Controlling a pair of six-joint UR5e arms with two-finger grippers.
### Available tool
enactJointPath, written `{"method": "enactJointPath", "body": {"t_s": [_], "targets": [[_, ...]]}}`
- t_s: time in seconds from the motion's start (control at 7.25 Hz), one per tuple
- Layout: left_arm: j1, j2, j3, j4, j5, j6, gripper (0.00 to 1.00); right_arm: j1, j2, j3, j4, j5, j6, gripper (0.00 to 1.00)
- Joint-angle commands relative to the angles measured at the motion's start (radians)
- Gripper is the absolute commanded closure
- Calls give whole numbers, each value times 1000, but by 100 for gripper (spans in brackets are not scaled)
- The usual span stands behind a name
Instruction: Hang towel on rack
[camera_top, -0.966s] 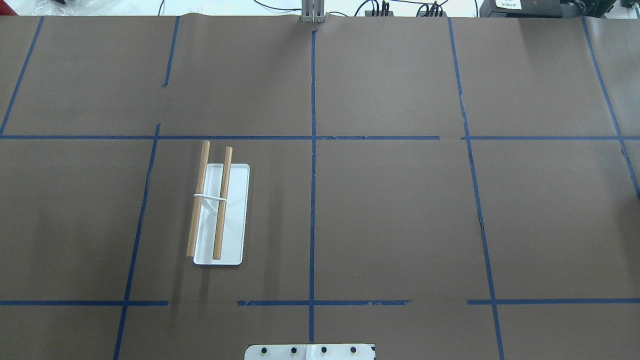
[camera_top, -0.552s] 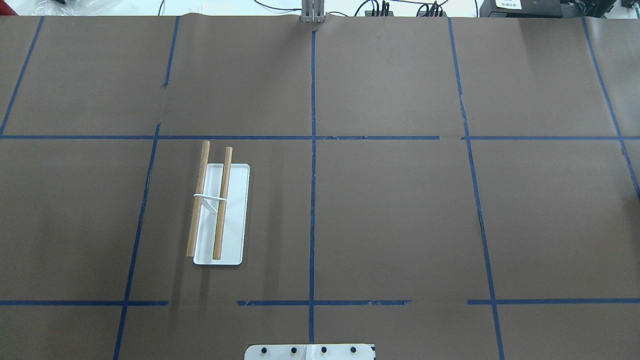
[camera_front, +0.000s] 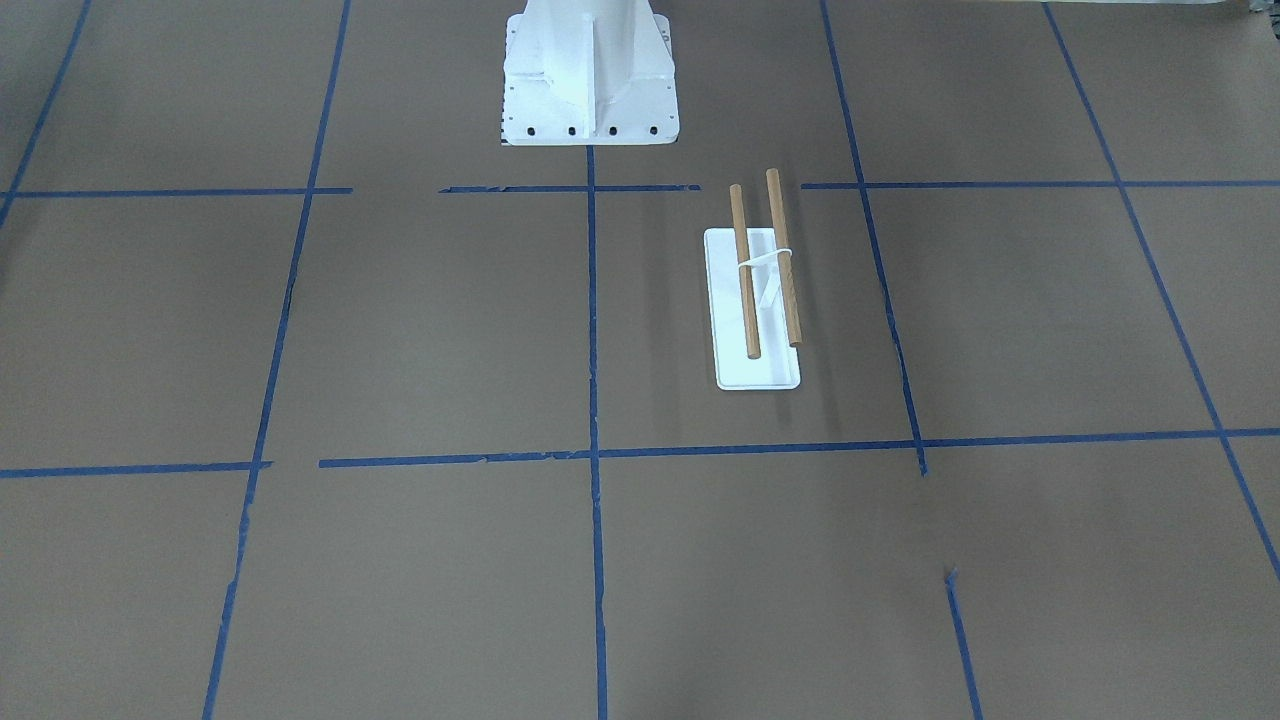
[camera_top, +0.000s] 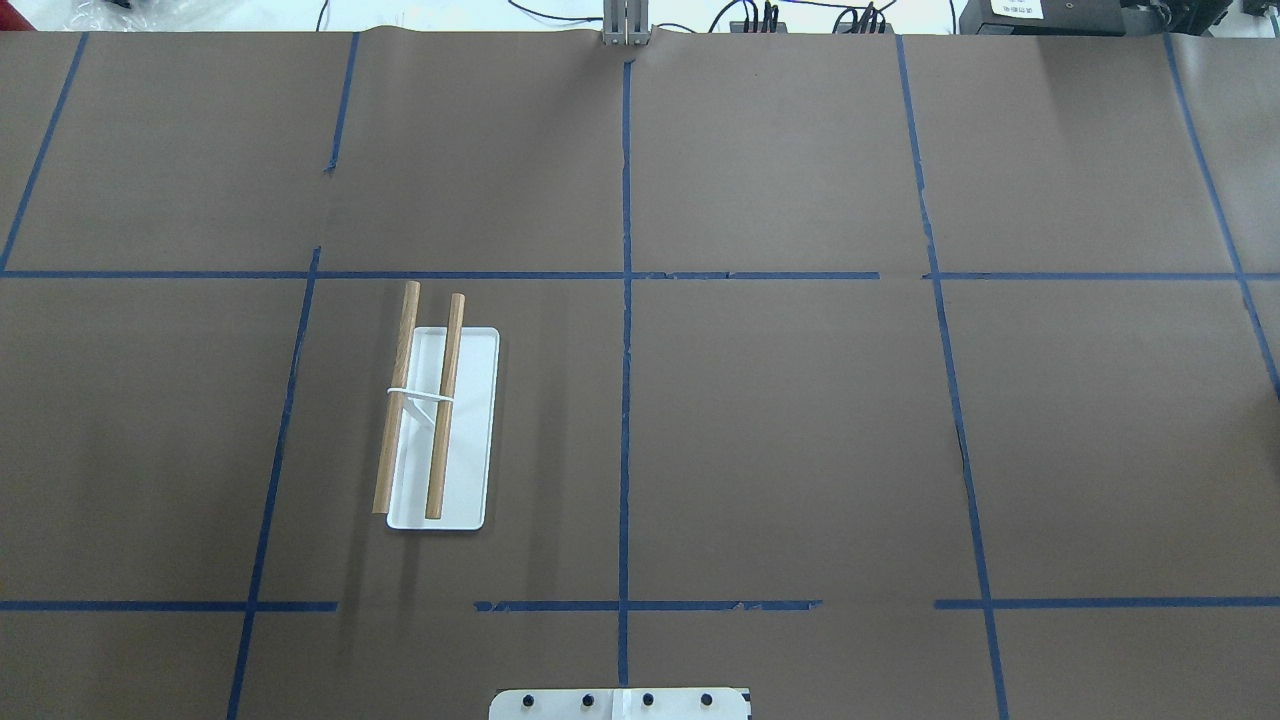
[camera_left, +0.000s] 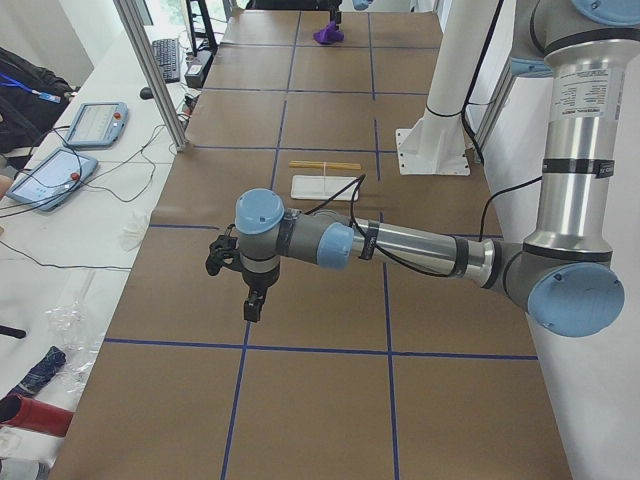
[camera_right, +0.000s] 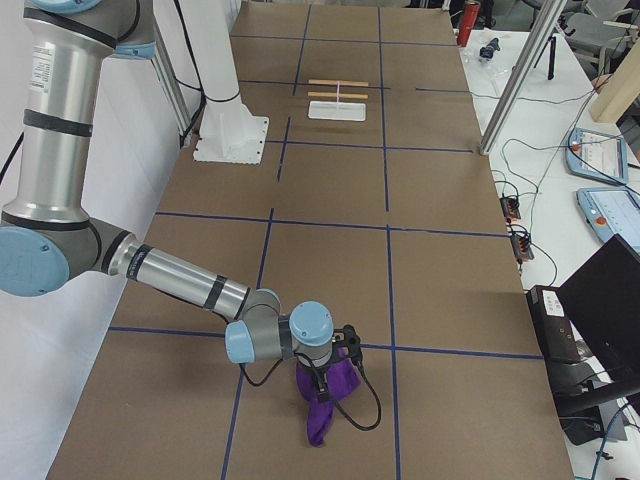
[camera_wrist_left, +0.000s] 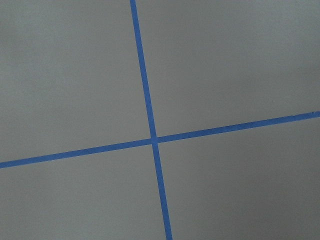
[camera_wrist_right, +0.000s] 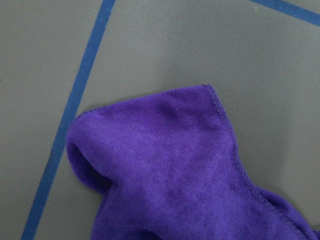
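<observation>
The rack (camera_top: 470, 430) stands left of the table's middle in the overhead view, its two brown dowels bare; it also shows in the front view (camera_front: 758, 370), far in the left view (camera_left: 325, 186) and far in the right view (camera_right: 338, 110). The purple towel (camera_right: 322, 408) lies crumpled under my right gripper (camera_right: 322, 378) at the table's right end, on the paper. It fills the right wrist view (camera_wrist_right: 175, 175) and is a small purple heap far off in the left view (camera_left: 328, 34). My left gripper (camera_left: 252, 305) hovers over bare paper at the left end. I cannot tell either gripper's state.
The white robot pedestal (camera_front: 588, 80) is bolted at the table's near edge. Blue tape lines (camera_wrist_left: 152, 139) cross the brown paper. Aluminium posts (camera_left: 150, 70), tablets (camera_left: 95, 122) and cables lie on the side bench. A laptop (camera_right: 600, 300) sits beyond the right end.
</observation>
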Motion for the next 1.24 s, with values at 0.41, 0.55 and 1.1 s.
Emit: {"method": "enactJointPath", "body": {"t_s": [0.41, 0.55, 1.1], "targets": [[0, -2, -2, 0, 0, 0, 0, -43, 9, -44, 8, -8, 0, 5], [0, -3, 0, 0, 0, 0, 0, -44, 17, -45, 11, -5, -7, 70], [-2, -6, -13, -2, 1, 0, 0, -40, 46, -33, 12, 15, -21, 100]]}}
